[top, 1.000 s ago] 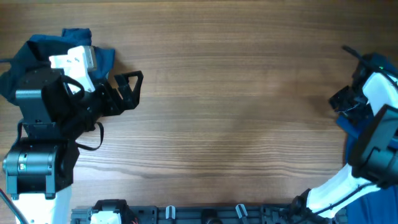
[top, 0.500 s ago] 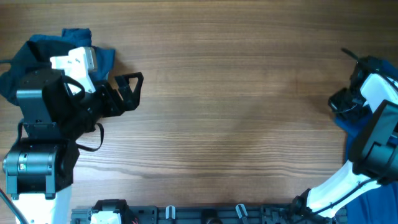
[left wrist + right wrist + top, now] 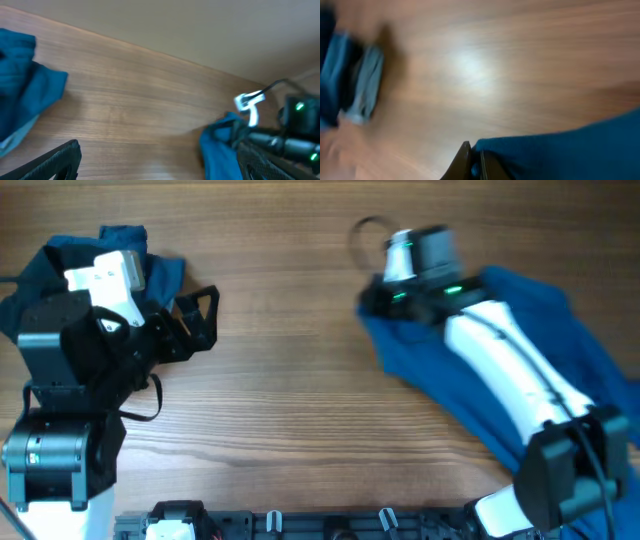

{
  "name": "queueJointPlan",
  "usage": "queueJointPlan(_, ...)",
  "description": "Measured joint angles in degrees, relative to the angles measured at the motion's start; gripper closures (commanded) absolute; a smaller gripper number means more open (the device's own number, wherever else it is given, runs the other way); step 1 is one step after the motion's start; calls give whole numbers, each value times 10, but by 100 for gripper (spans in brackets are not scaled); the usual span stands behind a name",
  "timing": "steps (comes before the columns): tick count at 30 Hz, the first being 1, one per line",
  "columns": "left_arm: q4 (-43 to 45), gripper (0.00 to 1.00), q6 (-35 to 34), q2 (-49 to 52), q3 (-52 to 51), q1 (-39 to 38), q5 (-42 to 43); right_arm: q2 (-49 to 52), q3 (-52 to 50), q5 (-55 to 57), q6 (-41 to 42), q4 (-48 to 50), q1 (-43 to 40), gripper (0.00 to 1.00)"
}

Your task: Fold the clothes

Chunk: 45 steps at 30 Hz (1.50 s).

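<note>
Right gripper (image 3: pixel 474 162) is clamping the blue shirt (image 3: pixel 565 330) edge toward 1 o'clock, probably for spreading; left gripper (image 3: pixel 205 318) is hovering, fingers apart.

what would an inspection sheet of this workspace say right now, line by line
surface: wooden table, bare wood across the middle
job's things: mid-blue garment spread under the right arm; dark blue bundle at far left, beneath the left arm
clutter: nothing seen
grippers: left gripper open, empty, above wood; right gripper shut on the mid-blue garment's edge
cables: thin cable loop by the right wrist; black cable on the left arm
surroundings: rail along the near edge; plain wall beyond the table
</note>
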Motion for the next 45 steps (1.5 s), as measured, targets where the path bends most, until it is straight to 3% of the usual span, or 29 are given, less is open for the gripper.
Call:
queueJointPlan(2, 0, 0, 0, -7, 0, 0, -17, 14, -1, 0, 5, 31, 81, 96)
queueJointPlan(4, 0, 0, 0, -15, 0, 0, -30, 27, -2, 2, 8, 49, 163, 80)
queueJointPlan(5, 0, 0, 0, -16, 0, 0, -31, 29, -3, 6, 11, 52, 179, 67)
queueJointPlan(8, -9, 0, 0, -17, 0, 0, -34, 29, -5, 36, -4, 69, 226, 40)
queueJointPlan(11, -16, 1, 0, -17, 0, 0, -36, 22, -5, 65, -16, 46, 207, 34)
queueJointPlan(18, -20, 31, 2, 42, 1, -48, -7, -29, -4, 81, -32, -48, -40, 35)
queueJointPlan(22, -18, 25, 17, 125, 2, -143, 0, -30, -4, 71, -43, -87, -139, 36)
queueJointPlan(26, 36, 26, 49, 246, 2, -251, -2, -42, -4, 43, -55, -99, -228, 36)
queueJointPlan(27, 64, 27, 56, 284, 2, -274, -3, -50, -4, 41, -61, -101, -246, 39)
queueJointPlan(29, 111, 31, 64, 349, 2, -302, -6, -74, -4, 38, -69, -113, -272, 69)
queueJointPlan(34, 224, 46, 77, 478, 2, -337, -12, -123, -1, 99, -9, -237, -321, 90)
queueJointPlan(39, 297, 63, 99, 560, 2, -355, -14, -116, -29, 169, 55, -275, -368, 91)
queueJointPlan(40, 306, 76, 106, 575, 2, -359, -14, -116, -41, 177, 65, -275, -383, 91)
queueJointPlan(42, 313, 92, 110, 599, 2, -364, -14, -116, -68, 185, 76, -274, -412, 91)
queueJointPlan(45, 313, 96, 118, 622, 2, -365, -23, -116, -107, 190, 82, -271, -446, 90)
